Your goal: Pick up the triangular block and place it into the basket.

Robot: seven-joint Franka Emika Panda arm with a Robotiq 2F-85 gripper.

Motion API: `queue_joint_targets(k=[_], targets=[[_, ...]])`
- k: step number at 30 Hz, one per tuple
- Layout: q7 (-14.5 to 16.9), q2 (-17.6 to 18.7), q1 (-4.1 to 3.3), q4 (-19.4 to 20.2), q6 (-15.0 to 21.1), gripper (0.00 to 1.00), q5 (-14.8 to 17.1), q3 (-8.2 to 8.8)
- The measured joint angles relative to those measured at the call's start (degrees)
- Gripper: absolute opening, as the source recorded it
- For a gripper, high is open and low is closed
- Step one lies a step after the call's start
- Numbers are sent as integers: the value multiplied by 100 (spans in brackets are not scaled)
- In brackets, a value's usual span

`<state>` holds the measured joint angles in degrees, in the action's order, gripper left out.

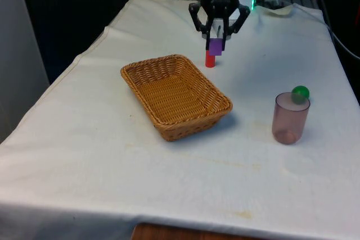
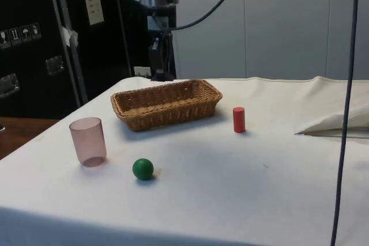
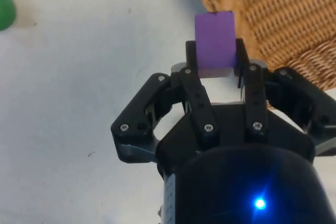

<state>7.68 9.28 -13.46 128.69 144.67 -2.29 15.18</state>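
1. the gripper (image 1: 217, 39) hangs above the table (image 1: 84, 139), pointing straight down, on the far side of the basket (image 1: 175, 95).
2. its two fingers (image 3: 192, 59) are closed on a purple block (image 1: 215, 46), which is held clear of the cloth.
3. in the wrist view the block (image 3: 214, 44) sits between the fingertips, just beside the basket's rim (image 3: 231, 3), not over its inside.
4. a red cylinder (image 1: 210, 59) stands upright on the cloth, directly under the block in the front view.
5. in the side view the cylinder (image 2: 238, 119) stands near the basket (image 2: 166, 103), apart from it.
6. a pink cup (image 1: 290, 117) stands upright near the front view's right, with a green ball (image 1: 300, 93) just behind it.
7. in the side view the ball (image 2: 143, 169) and the cup (image 2: 88, 141) are near each other, not touching.
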Motion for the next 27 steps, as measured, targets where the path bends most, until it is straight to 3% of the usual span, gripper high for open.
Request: queue_joint_targets(k=[12,27], targets=[[476,390,46,-395,6,34,126,355],[785,1054,103,-796,178,34,338,567]])
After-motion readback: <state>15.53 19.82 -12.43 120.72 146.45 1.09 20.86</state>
